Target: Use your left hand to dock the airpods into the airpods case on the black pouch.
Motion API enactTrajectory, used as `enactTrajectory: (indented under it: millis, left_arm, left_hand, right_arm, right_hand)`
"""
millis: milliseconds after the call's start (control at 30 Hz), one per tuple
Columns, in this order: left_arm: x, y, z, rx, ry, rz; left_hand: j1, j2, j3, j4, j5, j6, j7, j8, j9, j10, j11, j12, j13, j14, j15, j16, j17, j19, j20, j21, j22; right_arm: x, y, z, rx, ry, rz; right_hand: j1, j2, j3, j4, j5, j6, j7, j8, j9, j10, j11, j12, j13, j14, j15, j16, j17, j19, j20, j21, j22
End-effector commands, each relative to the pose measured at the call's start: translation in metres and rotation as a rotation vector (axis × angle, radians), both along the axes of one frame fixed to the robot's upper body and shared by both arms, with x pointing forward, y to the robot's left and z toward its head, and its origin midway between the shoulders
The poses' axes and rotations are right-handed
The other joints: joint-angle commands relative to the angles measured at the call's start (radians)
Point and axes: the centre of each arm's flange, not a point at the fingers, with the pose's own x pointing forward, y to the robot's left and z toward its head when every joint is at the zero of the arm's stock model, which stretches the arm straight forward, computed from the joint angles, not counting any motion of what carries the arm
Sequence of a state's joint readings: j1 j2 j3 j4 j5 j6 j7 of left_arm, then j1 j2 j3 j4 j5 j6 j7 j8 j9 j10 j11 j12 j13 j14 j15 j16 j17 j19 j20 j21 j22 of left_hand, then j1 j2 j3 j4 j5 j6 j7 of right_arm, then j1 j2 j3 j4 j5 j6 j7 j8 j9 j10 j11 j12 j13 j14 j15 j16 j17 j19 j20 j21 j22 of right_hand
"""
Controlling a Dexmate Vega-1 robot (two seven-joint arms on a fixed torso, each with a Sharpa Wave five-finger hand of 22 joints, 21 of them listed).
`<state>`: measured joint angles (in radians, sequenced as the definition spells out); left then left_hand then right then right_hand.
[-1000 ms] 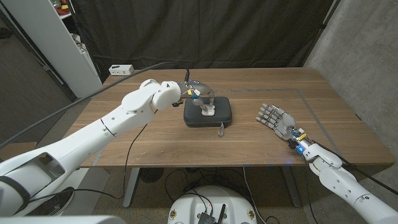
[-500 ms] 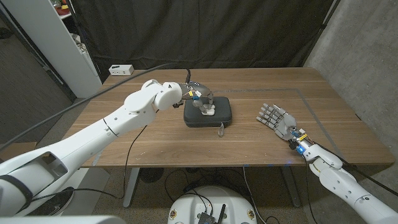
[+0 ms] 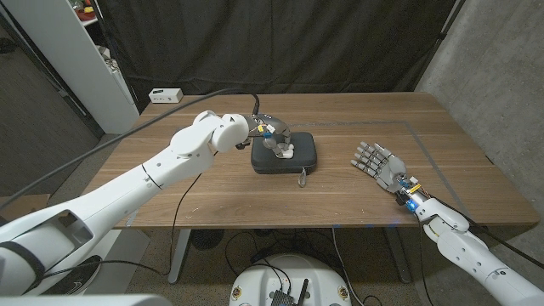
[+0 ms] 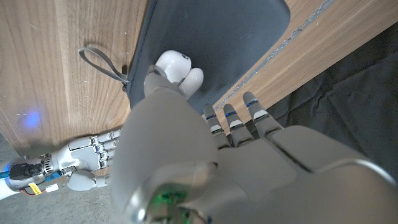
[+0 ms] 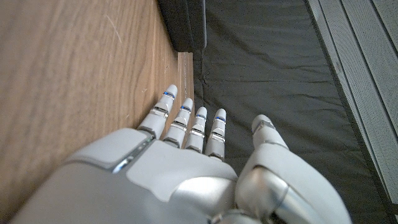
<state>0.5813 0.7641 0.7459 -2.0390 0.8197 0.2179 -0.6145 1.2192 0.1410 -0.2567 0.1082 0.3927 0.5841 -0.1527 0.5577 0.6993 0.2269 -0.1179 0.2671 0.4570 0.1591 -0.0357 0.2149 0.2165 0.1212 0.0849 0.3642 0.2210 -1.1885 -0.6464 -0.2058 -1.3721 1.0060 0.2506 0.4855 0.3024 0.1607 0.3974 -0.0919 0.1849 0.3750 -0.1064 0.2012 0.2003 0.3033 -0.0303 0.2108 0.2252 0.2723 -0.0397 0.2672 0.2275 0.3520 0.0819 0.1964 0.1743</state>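
Note:
A black pouch (image 3: 303, 146) lies at the table's middle, with a white airpods case (image 3: 286, 153) on it. My left hand (image 3: 273, 135) hovers over the pouch's left part, right above the case. In the left wrist view the thumb (image 4: 163, 93) touches the white case (image 4: 181, 67) on the pouch (image 4: 230, 43), while the other fingers (image 4: 231, 119) stretch out apart. Whether an airpod sits under the thumb is hidden. My right hand (image 3: 380, 163) waits to the right of the pouch, fingers spread and holding nothing; the same hand (image 5: 186, 162) fills the right wrist view.
A grey strap (image 3: 302, 177) trails from the pouch's near edge. A white box (image 3: 166, 95) sits at the table's back left corner, beside a white cabinet (image 3: 76, 59). A thin black cable (image 3: 178, 204) crosses the table's left front. A black curtain hangs behind.
My left hand has barely moved over the pouch, and the white case shows about as much as before. The right hand has stayed put.

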Motion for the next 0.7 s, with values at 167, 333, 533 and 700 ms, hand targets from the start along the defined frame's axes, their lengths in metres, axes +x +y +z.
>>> enactTrajectory:
  millis: [167, 333, 533, 700]
  left_arm:
    - [0.005, 0.003, -0.007, -0.090, 0.097, 0.042]
    - [0.006, 0.004, -0.005, -0.097, 0.095, 0.049]
    - [0.010, 0.003, 0.000, -0.081, 0.102, 0.077]
    - [0.012, 0.001, 0.004, -0.073, 0.108, 0.087]
  left_hand:
    - [-0.026, -0.005, -0.011, 0.010, -0.013, -0.015, 0.015, -0.017, -0.018, -0.007, 0.000, -0.003, 0.007, -0.008, -0.056, 0.002, 0.003, 0.004, -0.009, 0.005, 0.001]
    - [-0.029, -0.003, -0.009, 0.008, -0.018, -0.002, 0.031, -0.016, -0.026, -0.008, 0.005, -0.004, 0.007, -0.011, -0.051, 0.001, 0.002, 0.002, -0.007, 0.005, 0.001]
    - [-0.044, -0.002, -0.010, 0.011, -0.026, 0.013, 0.045, -0.017, -0.038, -0.031, 0.014, -0.014, 0.008, -0.035, -0.036, -0.007, 0.002, -0.015, 0.003, 0.000, 0.001]
    - [-0.065, 0.004, -0.012, 0.020, -0.033, 0.018, 0.056, -0.020, -0.046, -0.059, 0.021, -0.025, 0.007, -0.060, -0.025, -0.012, 0.003, -0.031, 0.009, -0.006, 0.000]
  right_arm:
    - [0.002, -0.004, 0.000, -0.003, 0.006, 0.006]
    - [0.002, -0.005, -0.001, -0.004, 0.012, 0.006]
    - [0.005, -0.005, 0.001, -0.005, 0.010, 0.009]
    - [0.006, -0.005, 0.002, -0.008, 0.011, 0.010]
  right_hand:
    - [-0.002, 0.000, 0.006, 0.003, 0.001, 0.004, 0.001, 0.000, 0.001, 0.005, 0.004, 0.002, 0.002, 0.006, -0.062, -0.004, -0.003, 0.003, 0.007, 0.004, 0.003]
    - [-0.002, 0.001, 0.008, 0.003, 0.001, 0.004, 0.002, 0.000, 0.001, 0.005, 0.004, 0.002, 0.002, 0.005, -0.061, -0.005, -0.003, 0.003, 0.006, 0.004, 0.003]
    - [-0.002, 0.000, 0.008, 0.002, 0.001, 0.004, 0.001, 0.000, 0.001, 0.004, 0.003, 0.002, 0.002, 0.004, -0.062, -0.006, -0.004, 0.003, 0.006, 0.004, 0.003]
    - [-0.002, 0.001, 0.009, 0.002, 0.002, 0.003, 0.001, 0.000, 0.001, 0.006, 0.003, 0.002, 0.002, 0.006, -0.062, -0.005, -0.004, 0.003, 0.006, 0.004, 0.003]
